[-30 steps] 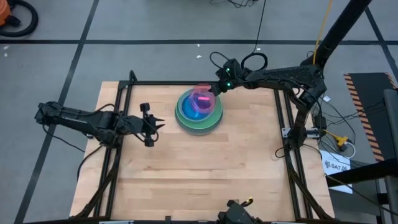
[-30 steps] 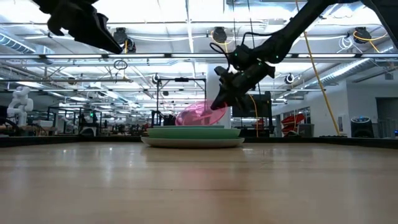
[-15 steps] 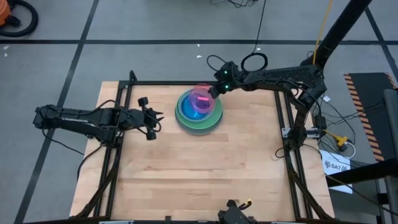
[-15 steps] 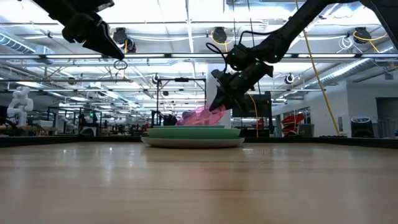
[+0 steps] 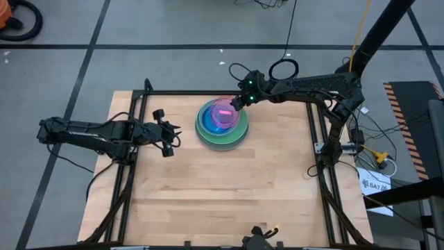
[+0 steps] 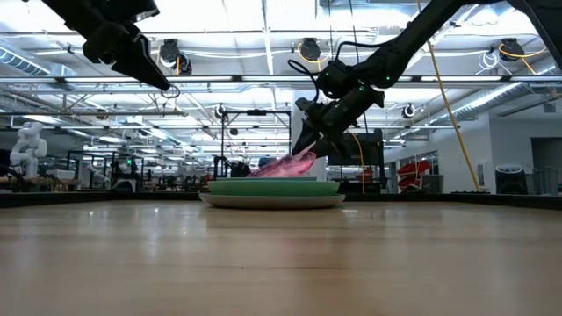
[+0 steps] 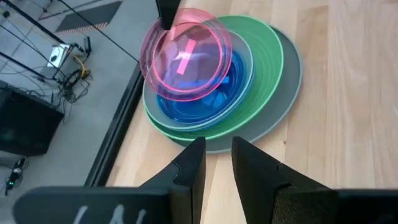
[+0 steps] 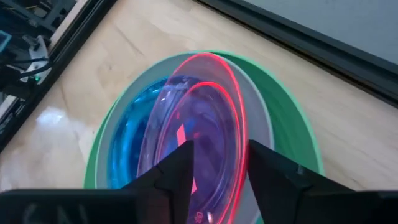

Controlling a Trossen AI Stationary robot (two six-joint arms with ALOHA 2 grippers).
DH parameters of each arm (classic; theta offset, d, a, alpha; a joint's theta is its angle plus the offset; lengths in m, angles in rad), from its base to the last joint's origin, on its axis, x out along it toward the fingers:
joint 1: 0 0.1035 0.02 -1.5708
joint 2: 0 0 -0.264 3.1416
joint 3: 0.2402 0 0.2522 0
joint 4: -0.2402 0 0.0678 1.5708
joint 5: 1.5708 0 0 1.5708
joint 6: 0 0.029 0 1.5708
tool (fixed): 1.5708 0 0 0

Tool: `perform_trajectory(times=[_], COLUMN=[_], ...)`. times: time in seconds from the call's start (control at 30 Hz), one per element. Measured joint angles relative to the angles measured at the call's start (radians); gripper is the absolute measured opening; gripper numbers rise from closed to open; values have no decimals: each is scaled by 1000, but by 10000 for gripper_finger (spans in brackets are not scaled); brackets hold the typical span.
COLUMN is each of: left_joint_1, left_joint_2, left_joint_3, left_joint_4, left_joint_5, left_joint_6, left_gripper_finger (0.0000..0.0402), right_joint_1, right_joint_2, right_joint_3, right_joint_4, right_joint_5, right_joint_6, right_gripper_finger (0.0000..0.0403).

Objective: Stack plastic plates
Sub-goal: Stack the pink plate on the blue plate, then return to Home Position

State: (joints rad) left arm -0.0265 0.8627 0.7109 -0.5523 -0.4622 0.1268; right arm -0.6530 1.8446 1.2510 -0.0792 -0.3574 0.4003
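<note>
Left gripper (image 5: 168, 135) waits left of the stack, over bare wood, well apart from it; its two fingers stand slightly apart with nothing between them.

Centre: plates stacked at the table's far middle. Grey plate (image 7: 291, 74) at bottom, green plate (image 5: 239, 131) on it, blue plate (image 7: 205, 99) inside, pink plate (image 5: 223, 111) on top. The pink plate sits off-centre toward the far rim and, seen from table height, looks tilted, its far edge higher.

Right gripper (image 5: 236, 103) is at the stack's far right rim, jaws apart, straddling the pink plate's edge (image 8: 233, 118); looks released, not clamped.

Risk: the pink plate is unsettled and off-centre, so it may slide or stay cocked. If the right gripper pulls away low, a finger could catch the rim and drag or flip the plate, or nudge the stack.

Surface: pale wood table (image 5: 229, 194) in a black frame, grey floor with dark tape lines around. Room behind: large open lab, bright ceiling lights, racks, cables.
</note>
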Motion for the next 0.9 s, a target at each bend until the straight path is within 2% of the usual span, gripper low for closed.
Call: perform_trajectory(times=[0.4,0.53,0.73,0.8,0.9], left_joint_1=[0,0,-2,-3,-16], left_joint_2=[0,0,0,-5,-48], left_joint_3=[0,0,0,-11,-102], left_joint_4=[0,8,8,29,149], left_joint_5=[0,0,2,32,122], left_joint_6=[6,2,-7,-7,-17], left_gripper_finger=[86,86,86,86,86], right_joint_1=[98,99,87,93,121], right_joint_2=[0,0,-18,-21,-56], right_joint_3=[0,1,1,1,-20], right_joint_4=[0,-15,-32,-34,-36], right_joint_5=[68,153,152,150,151], right_joint_6=[7,-37,-102,-154,-253], right_gripper_finger=[153,153,153,153,153])
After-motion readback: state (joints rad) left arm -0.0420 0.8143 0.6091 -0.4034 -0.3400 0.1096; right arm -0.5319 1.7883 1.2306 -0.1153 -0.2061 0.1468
